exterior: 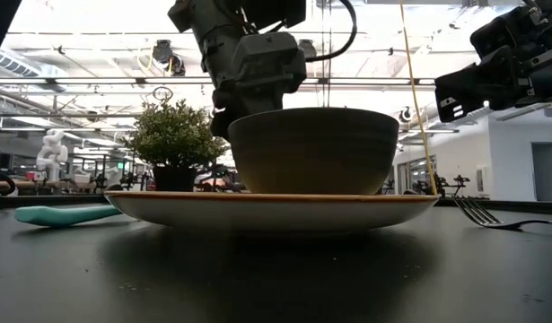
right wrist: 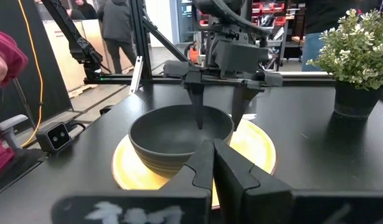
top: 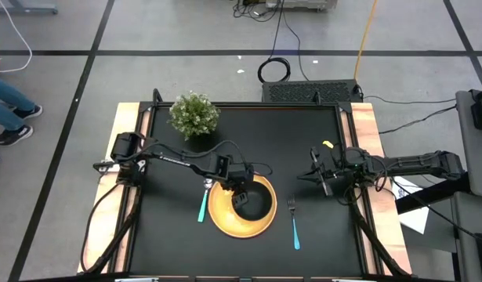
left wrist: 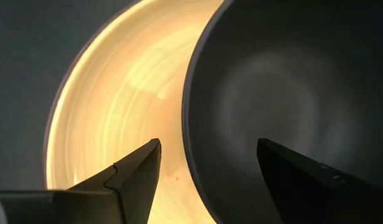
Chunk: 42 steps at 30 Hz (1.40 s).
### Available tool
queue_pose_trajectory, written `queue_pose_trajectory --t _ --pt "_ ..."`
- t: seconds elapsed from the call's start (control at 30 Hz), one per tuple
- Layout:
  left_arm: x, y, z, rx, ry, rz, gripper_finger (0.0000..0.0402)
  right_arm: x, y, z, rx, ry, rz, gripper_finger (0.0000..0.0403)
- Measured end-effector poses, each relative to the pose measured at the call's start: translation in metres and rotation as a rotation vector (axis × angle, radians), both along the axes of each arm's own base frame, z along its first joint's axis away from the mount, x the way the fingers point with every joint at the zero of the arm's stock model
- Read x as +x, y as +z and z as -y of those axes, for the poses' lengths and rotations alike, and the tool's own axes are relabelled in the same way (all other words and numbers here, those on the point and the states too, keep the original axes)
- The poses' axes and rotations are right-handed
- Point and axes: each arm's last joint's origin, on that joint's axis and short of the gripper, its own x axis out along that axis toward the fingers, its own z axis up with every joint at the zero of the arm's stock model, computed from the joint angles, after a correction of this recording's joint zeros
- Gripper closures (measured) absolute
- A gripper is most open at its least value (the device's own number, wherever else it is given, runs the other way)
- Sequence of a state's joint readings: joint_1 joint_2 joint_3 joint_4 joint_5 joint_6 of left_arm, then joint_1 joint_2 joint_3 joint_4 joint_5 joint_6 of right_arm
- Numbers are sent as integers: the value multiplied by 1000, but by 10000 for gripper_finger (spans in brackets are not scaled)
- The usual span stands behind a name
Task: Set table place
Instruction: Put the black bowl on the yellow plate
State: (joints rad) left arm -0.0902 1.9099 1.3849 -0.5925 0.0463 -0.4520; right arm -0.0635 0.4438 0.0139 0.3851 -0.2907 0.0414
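The black bowl (top: pixel 256 205) stands on the round yellow plate (top: pixel 225 215) near the middle of the black table (top: pixel 170 235). My left gripper (left wrist: pixel 207 146) is open, pointing down over the bowl's left rim. One finger (left wrist: pixel 284 168) is inside the bowl and the other (left wrist: pixel 144 168) is outside, over the plate; neither visibly touches. The teal-handled spoon (top: pixel 202 205) lies flat left of the plate. The teal-handled fork (top: pixel 294 223) lies flat to its right. My right gripper (top: pixel 313 177) is shut and empty, right of the plate and above the table.
A bushy green potted plant (top: pixel 193 114) stands at the table's far left. Pale wooden strips (top: pixel 374 141) run along the left and right sides. A person's legs (top: pixel 9 110) show on the floor to the left. People stand beyond the table in the right wrist view (right wrist: pixel 119 25).
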Motion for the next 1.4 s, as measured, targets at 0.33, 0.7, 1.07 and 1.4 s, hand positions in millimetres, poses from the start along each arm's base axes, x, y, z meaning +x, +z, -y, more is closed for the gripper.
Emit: queue_pose_trajectory --t 0.33,0.7,1.07,1.4 --pt "0 0 0 4 -2 1 168 0 0 0 0 -1 0 403" --pt "0 0 0 15 -21 3 318 0 0 0 0 -1 0 403" --pt "-1 0 0 37 -65 0 392 0 0 0 0 -1 0 403" --pt "-6 -3 -2 78 -59 -58 368 0 0 0 0 -1 0 403"
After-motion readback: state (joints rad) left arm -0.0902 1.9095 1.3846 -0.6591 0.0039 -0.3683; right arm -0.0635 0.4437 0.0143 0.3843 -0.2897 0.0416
